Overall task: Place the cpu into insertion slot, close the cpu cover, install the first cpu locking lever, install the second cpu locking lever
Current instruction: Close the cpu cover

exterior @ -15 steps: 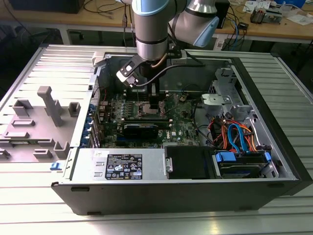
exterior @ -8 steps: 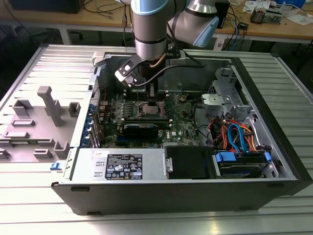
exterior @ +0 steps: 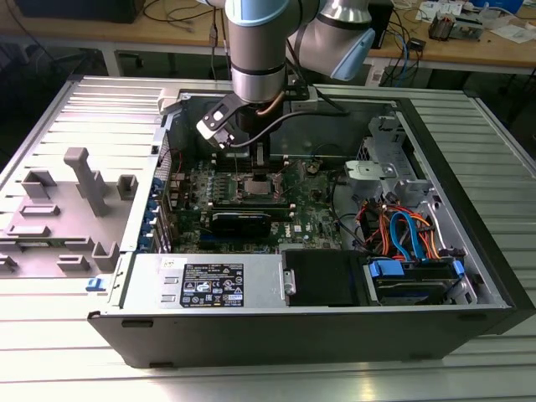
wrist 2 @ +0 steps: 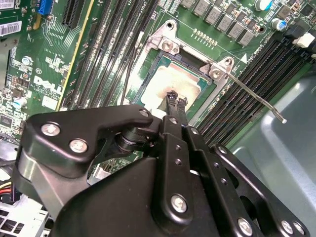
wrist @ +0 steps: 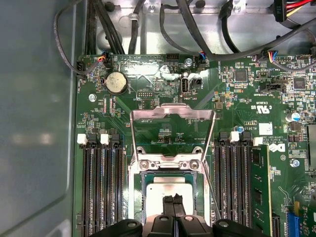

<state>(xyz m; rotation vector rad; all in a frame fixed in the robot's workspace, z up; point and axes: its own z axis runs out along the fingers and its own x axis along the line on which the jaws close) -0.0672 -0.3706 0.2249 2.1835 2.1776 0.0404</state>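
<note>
**benchrat:** How was your arm sitting at that point, and were you gripping anything?

**me:** My arm (exterior: 258, 59) hung pretty much straight down into the open PC case (exterior: 251, 335), wrist vertical, right over the motherboard (exterior: 306, 219). My fingers (wrist: 172, 201) were pinched together with only a sliver between the tips, and nothing was held in them. In the first wrist view the tips sat right over the cpu (wrist: 159, 190). Touching it or just off it, I honestly couldn't tell.

**benchrat:** So where was the chip?

**me:** The cpu lay flat inside the insertion slot (wrist: 140, 193), silver-tan top up. The cpu cover (wrist: 173, 112) was flipped open, swung back off the slot on its hinge, with green board showing through the cut-out. In the second wrist view one locking lever (wrist 2: 256, 98) stuck out unlatched, angled away from the slot across the memory slots (wrist 2: 276, 59).

**benchrat:** And the setup around it?

**me:** The case lay open side up on a ribbed grey metal surface (exterior: 75, 360). A grey plastic fixture (exterior: 59, 218) sat just beside it at the exterior view's left. Blue and orange cables (exterior: 402, 234) were bundled inside the case toward the exterior view's right. A wooden surface (exterior: 469, 48) ran across the back of the room, with cables and clutter on it.
</note>
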